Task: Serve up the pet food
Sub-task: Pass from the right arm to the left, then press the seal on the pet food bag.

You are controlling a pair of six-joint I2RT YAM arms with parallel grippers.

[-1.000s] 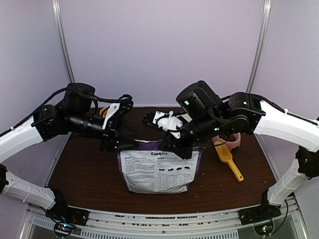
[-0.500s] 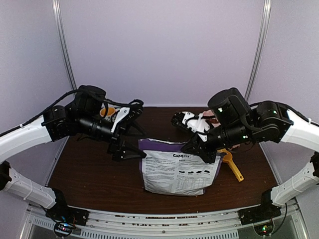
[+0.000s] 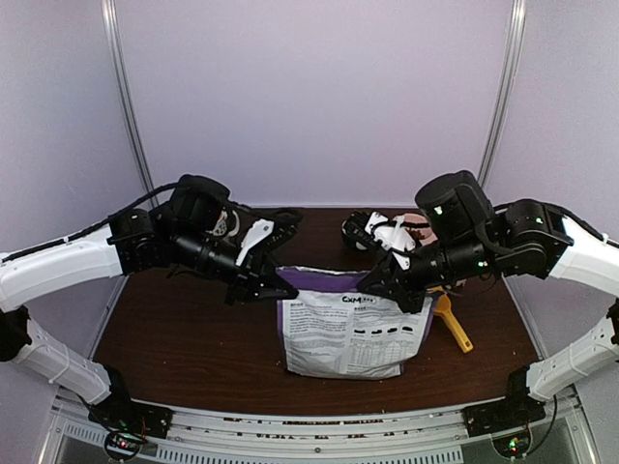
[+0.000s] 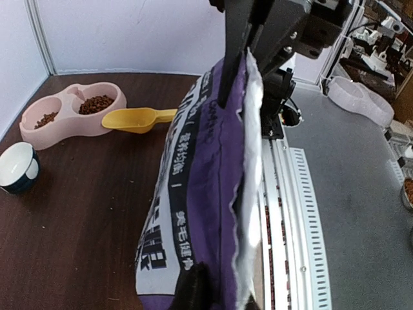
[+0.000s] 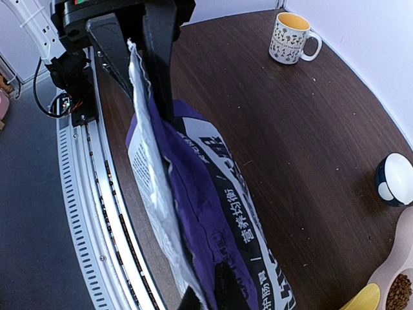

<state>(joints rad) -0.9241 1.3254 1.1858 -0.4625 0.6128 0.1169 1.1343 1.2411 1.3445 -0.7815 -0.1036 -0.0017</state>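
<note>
Gripping its top corners, left fingers (image 3: 274, 287) and right fingers (image 3: 379, 282) hold the pet food bag (image 3: 348, 333) upright.

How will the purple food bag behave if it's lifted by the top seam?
Probably floppy: the bag has a wavy, crinkled top seam in both wrist views. Likely bottom-heavy, since its body bulges where it stands on the table. The smooth film might slip.

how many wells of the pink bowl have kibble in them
2. Both wells of the pink bowl hold kibble: a fuller one by the scoop, a sparser one at the far end.
</note>
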